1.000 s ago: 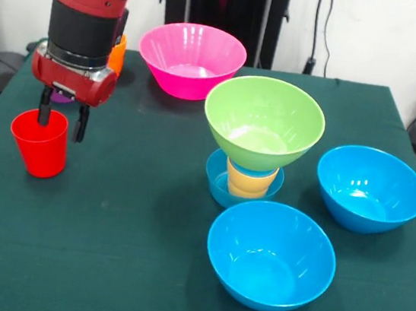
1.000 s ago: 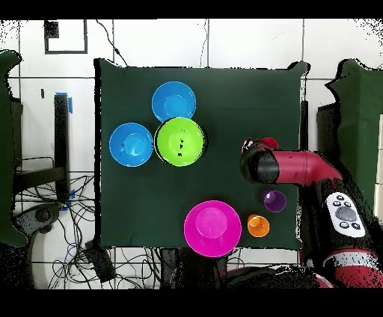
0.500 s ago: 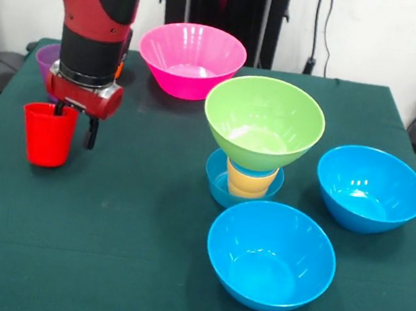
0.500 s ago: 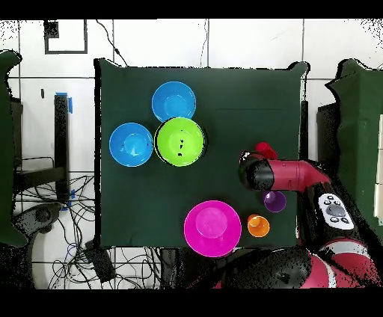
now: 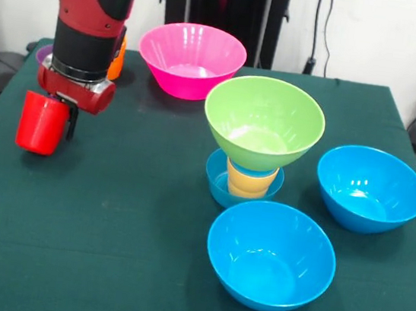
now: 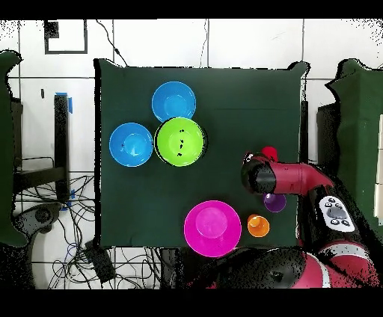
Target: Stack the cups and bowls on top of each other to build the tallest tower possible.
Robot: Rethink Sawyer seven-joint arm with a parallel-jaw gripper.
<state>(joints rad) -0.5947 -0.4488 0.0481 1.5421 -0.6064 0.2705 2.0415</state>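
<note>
A dark green tabletop [image 5: 103,249] fills the scene, backed by a white wall [image 5: 377,32] with hanging cables. At the left, the claw [image 5: 59,105] pinches the red cup [image 5: 41,123], tilted and lifted. The tower [image 5: 259,143], green bowl on top, stands mid-tabletop.

The tower [image 5: 259,143] is the tallest obstacle, its green bowl [image 5: 263,122] overhanging the base. Just beside it stand 2 blue bowls [image 5: 271,254], one in front and one [image 5: 370,189] to its right; the pink bowl [image 5: 191,59] stands behind. Left of the tower the desk [image 5: 123,213] lies bare as far as the arm [image 5: 87,24] with the red cup [image 5: 40,123] near the left edge.
</note>
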